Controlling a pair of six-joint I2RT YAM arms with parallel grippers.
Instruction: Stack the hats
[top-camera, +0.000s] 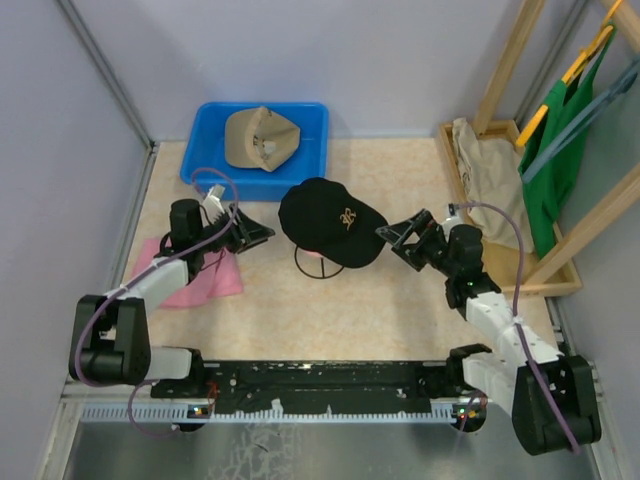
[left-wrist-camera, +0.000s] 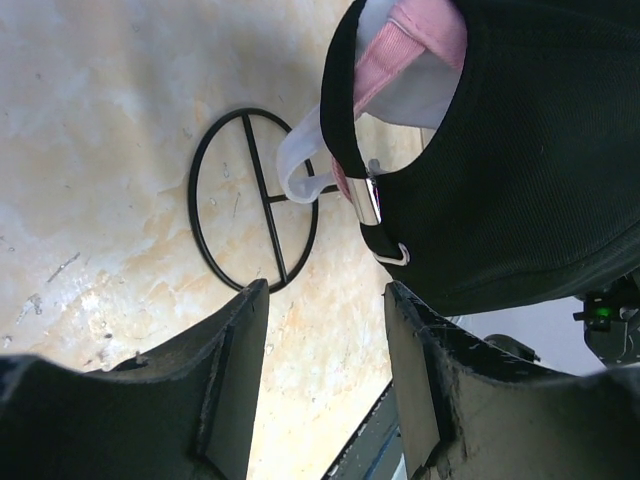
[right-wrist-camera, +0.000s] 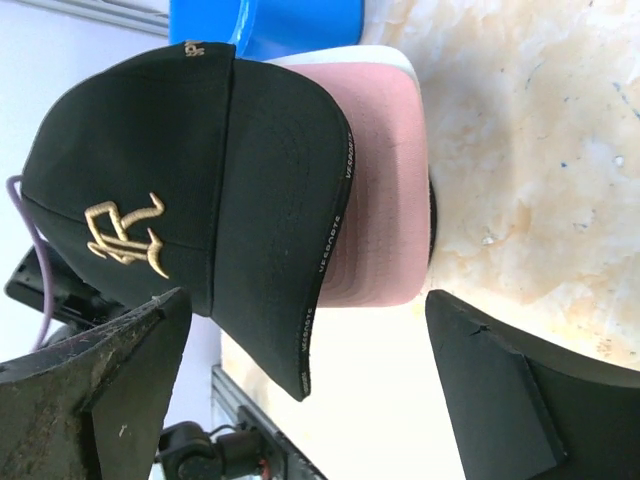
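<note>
**Three caps on the stand, one in the bin**

We see the black cap topping the stack on the wire stand at mid-surface, gold logo up. Under it the pink cap shows its brim, and the white cap peeks out inside. The tan cap lies apart in the blue bin at the back. The left end effector hovers just left of the stack, jaws apart and empty. The right end effector sits by the black brim, spread wide, holding nothing.
</note>
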